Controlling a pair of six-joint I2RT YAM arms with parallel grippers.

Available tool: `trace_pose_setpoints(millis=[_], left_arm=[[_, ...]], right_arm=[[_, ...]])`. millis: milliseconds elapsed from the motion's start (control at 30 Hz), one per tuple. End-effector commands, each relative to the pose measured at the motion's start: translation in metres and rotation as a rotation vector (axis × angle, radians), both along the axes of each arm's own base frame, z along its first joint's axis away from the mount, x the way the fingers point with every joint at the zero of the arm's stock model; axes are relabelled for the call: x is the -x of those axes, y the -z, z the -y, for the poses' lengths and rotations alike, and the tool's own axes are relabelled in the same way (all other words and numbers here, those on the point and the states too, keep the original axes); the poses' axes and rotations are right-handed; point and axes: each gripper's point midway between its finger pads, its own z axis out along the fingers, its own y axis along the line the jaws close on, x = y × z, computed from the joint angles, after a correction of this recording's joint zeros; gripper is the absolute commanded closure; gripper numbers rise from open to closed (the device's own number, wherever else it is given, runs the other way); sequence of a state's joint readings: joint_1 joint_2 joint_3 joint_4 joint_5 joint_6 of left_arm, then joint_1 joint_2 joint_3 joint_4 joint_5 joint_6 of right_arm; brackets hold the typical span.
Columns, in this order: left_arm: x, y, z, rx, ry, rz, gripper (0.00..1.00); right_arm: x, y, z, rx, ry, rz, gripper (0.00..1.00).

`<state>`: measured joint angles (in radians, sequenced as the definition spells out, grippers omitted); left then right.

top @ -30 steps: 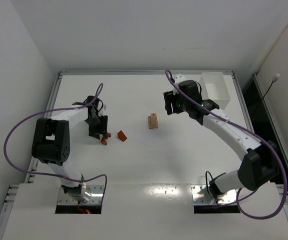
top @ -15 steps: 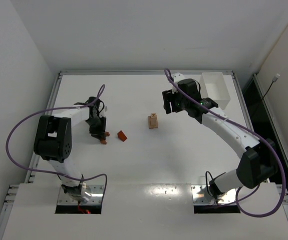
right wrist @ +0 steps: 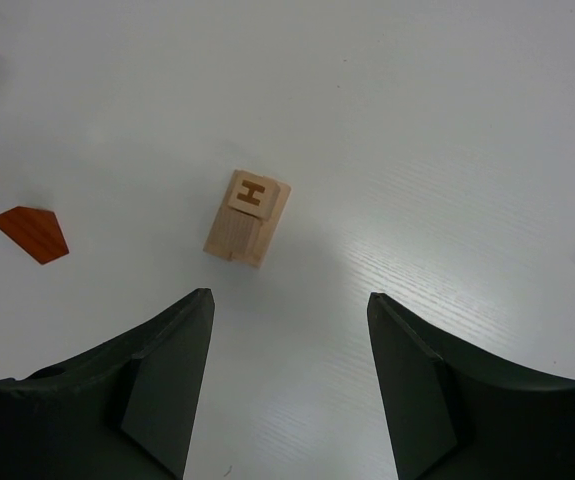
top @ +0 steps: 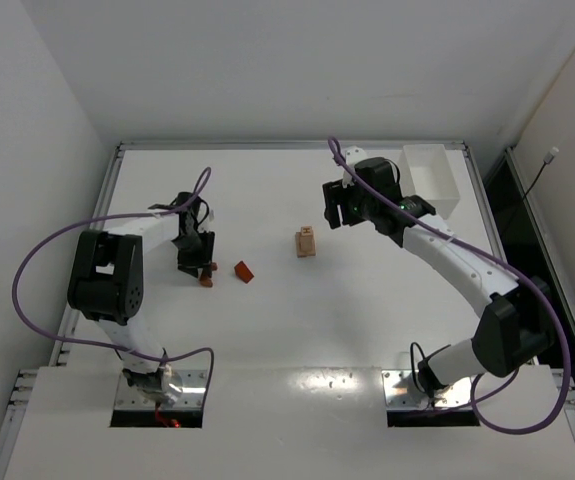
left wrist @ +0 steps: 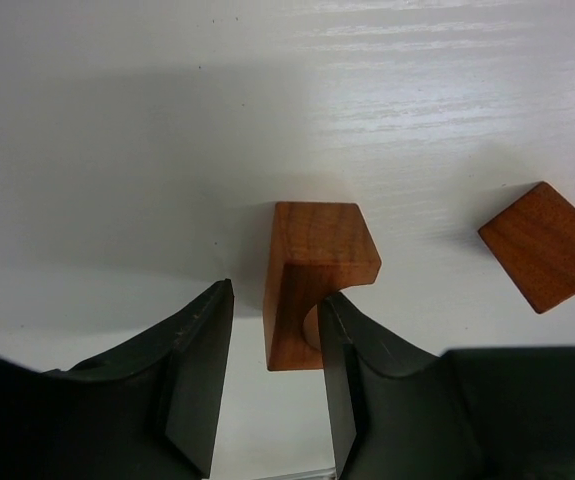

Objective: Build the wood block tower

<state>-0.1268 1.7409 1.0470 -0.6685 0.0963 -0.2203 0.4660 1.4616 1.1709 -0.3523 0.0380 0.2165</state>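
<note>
Left fingers [left wrist: 192, 380] are low on the table [top: 267, 200], spread and straddling the reddish-brown arch block [left wrist: 312, 240]. The right-hand finger sits against the block's notched side, while the other finger shows a clear gap, so nothing is pinched. The arch block lies on the table with its cut-out facing sideways, toward the right-hand finger. The reddish-brown wedge block [left wrist: 545, 245] lies flat just to the right of it, apart from both the arch and the fingers. In the top view these two pieces sit left of centre, near the left arm's tip. The wood block tower [top: 306, 242] stands alone mid-table, well apart from both red pieces. It is a pale tan stack only, with a small cube marked H on top of a wider tan piece, and no red piece is on it. Right fingers [right wrist: 162, 380] are spread wide and empty, hanging above the table just right of the tower and touching nothing. The white bin [top: 430, 180] sits at the far right corner of the table, behind the right arm.
</note>
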Motion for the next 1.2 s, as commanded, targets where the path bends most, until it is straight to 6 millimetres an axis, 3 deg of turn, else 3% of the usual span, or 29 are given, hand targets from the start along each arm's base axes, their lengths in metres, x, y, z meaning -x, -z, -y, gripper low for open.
trace_pose_setpoints(millis=[0, 267, 500, 933, 1167], left_arm=[[-0.023, -0.026, 0.003, -0.001, 0.011, 0.111, 0.64], [-0.033, -0.046, 0.014, 0.008, 0.048, 0.18, 0.64], [-0.033, -0.046, 0.014, 0.008, 0.048, 0.18, 0.64], [-0.005, -0.03, 0.01, -0.013, 0.065, 0.11, 0.65], [-0.004, -0.032, 0.008, -0.021, 0.062, 0.116, 0.68]], right_arm=[[0.0, -0.013, -0.004, -0.041, -0.013, 0.031, 0.39], [0.001, -0.013, -0.005, -0.046, -0.02, 0.029, 0.39], [0.0, -0.009, -0.006, -0.042, -0.02, 0.02, 0.39], [0.0, -0.013, -0.004, -0.041, -0.013, 0.031, 0.39], [-0.001, -0.009, -0.003, -0.033, -0.005, 0.025, 0.39]])
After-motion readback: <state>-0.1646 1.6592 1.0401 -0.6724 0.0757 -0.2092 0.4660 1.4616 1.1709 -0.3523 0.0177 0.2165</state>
